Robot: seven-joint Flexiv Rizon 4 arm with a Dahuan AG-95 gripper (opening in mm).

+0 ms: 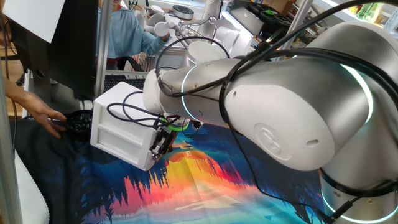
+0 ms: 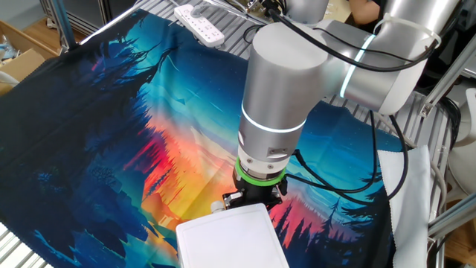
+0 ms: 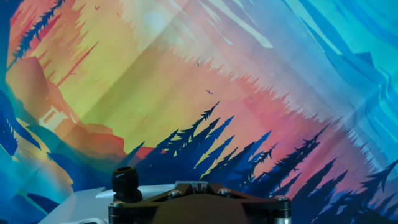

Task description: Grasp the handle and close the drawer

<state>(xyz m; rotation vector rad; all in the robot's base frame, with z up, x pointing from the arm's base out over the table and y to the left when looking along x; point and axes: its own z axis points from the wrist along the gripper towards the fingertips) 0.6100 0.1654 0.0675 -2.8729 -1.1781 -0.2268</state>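
Tool [image 1: 163, 144] closed, pointing down against the white cabinet [image 1: 121, 127] front, handle likely hidden behind it.

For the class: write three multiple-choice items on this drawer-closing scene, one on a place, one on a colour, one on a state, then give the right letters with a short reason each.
1. Where is the gripper?
A. at the front face of the white cabinet
B. high over the far end of the cloth
C. beside the power strip

2. What colour is the cabinet?
A. black
B. white
C. red

3. How do the gripper's fingers stand?
A. wide open
C. out of every view
B. shut

Answers:
1 A: one fixed view shows it low against the cabinet's front, above the printed cloth, far from the power strip.
2 B: both fixed views show white panels.
3 B: the fingers sit closed together at the cabinet front.
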